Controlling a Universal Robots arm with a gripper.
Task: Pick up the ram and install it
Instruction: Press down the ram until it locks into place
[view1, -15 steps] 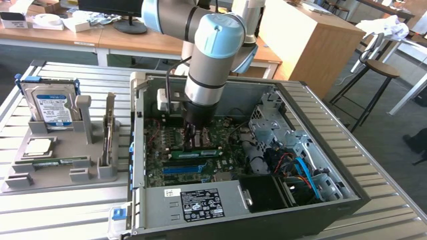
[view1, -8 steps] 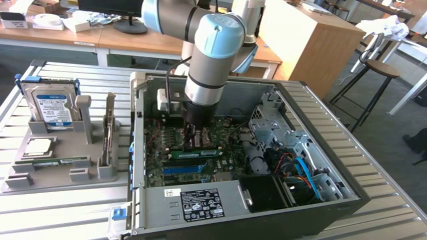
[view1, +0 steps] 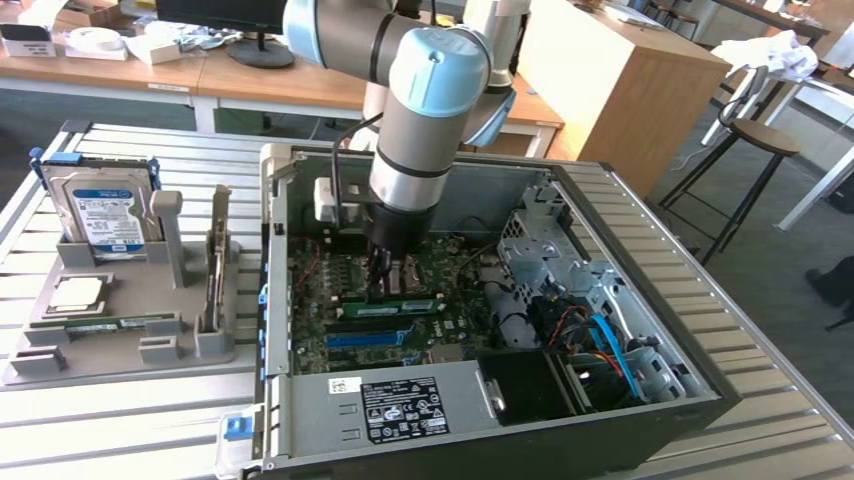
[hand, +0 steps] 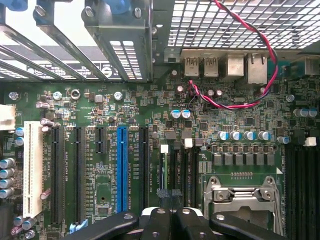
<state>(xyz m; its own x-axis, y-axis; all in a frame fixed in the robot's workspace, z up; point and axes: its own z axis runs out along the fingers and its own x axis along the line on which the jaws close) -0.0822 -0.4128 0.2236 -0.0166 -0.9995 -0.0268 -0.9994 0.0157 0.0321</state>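
Note:
The ram (view1: 414, 305) is a thin green stick standing on edge in a slot of the motherboard (view1: 314, 335), inside the open computer case. My gripper (view1: 391, 290) reaches straight down into the case, its tips right over the ram's top edge. Whether they touch it I cannot tell. In the wrist view my gripper (hand: 170, 222) is shut, the black fingers (hand: 157, 225) pressed together above two narrow black slots with white latches (hand: 188, 143). The long blue slot (hand: 121, 167) (view1: 367, 340) lies just beside them.
A grey tray (view1: 107, 372) on the exterior view's left holds a hard drive (view1: 107, 215), an upright card (view1: 218, 265) and another green stick (view1: 114, 322) lying flat. The case walls (view1: 274, 300), drive cage (view1: 554, 255), power supply (view1: 400, 405) and red-black cable (hand: 240, 102) surround the gripper. An open processor socket (hand: 245, 200) lies nearby.

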